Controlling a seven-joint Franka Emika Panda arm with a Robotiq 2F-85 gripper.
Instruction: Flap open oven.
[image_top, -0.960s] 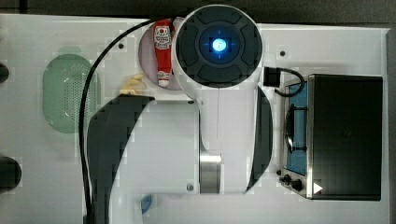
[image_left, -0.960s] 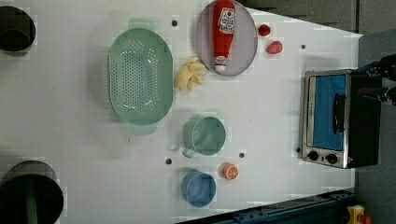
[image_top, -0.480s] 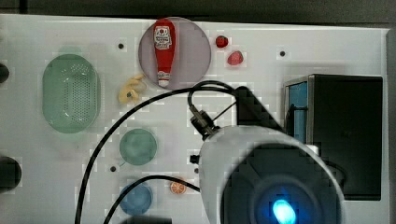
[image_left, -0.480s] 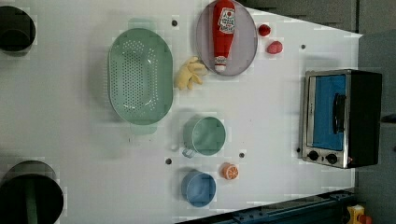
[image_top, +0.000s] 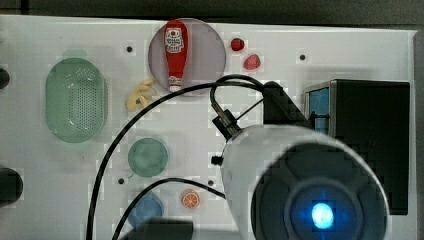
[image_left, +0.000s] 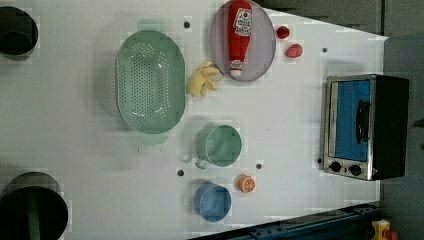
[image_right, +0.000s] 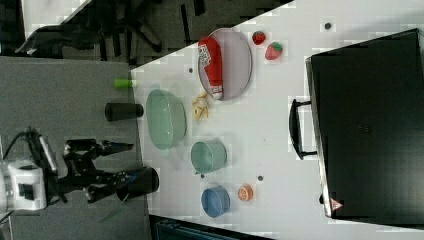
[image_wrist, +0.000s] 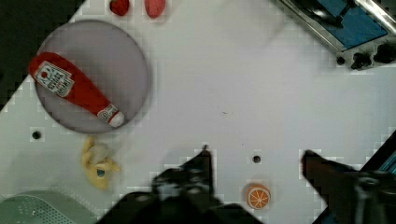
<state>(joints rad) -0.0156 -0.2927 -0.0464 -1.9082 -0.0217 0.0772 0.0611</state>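
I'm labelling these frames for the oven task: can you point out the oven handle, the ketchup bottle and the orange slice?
oven handle (image_left: 363, 121): left view, middle of the dark bar across the blue glass door.
ketchup bottle (image_left: 239, 31): left view, red body, lying on the plate.
orange slice (image_left: 246, 183): left view, centre of its cut face.

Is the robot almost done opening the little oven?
Not yet, nothing looks done. The oven has its blue glass door shut flat, handle untouched. In the wrist view the gripper hangs open and empty above the white table, with the oven off at the corner. Left to do: reach the handle and flap the door open.
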